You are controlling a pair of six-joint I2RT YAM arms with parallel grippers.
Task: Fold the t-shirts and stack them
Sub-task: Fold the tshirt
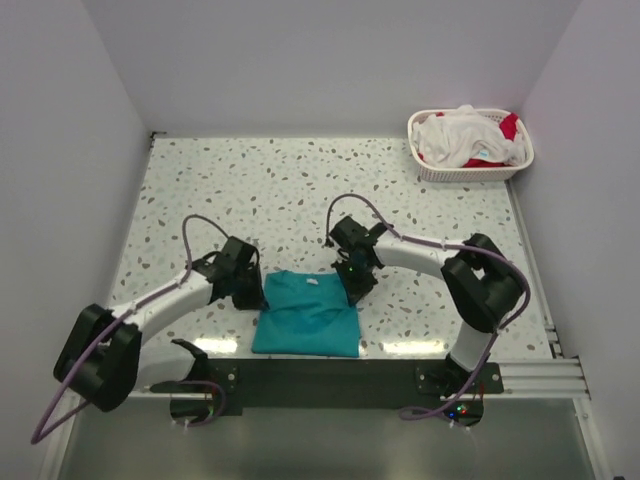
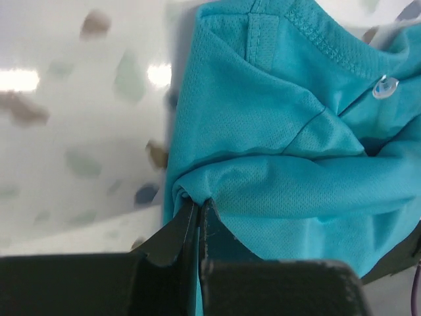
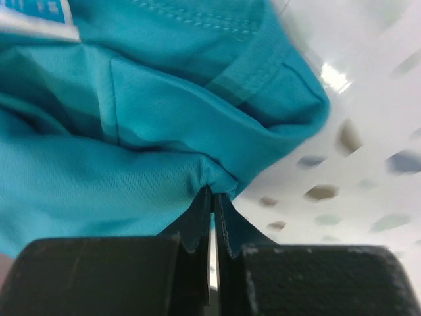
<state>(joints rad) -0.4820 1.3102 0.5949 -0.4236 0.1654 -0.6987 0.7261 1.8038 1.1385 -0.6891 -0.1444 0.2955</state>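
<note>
A plain teal t-shirt (image 1: 306,313) lies partly folded on the speckled table near the front edge, its neck toward the far side. My left gripper (image 1: 256,290) is shut on the shirt's left edge; the left wrist view shows teal fabric (image 2: 276,145) pinched between the fingertips. My right gripper (image 1: 355,288) is shut on the shirt's right edge; the right wrist view shows a fold of teal fabric (image 3: 131,138) pinched at the tips. White and red t-shirts (image 1: 465,136) lie crumpled in the basket.
A white lattice plastic basket (image 1: 470,172) stands at the far right corner of the table. White walls close in the left, back and right sides. A black rail (image 1: 330,380) runs along the front edge between the arm bases.
</note>
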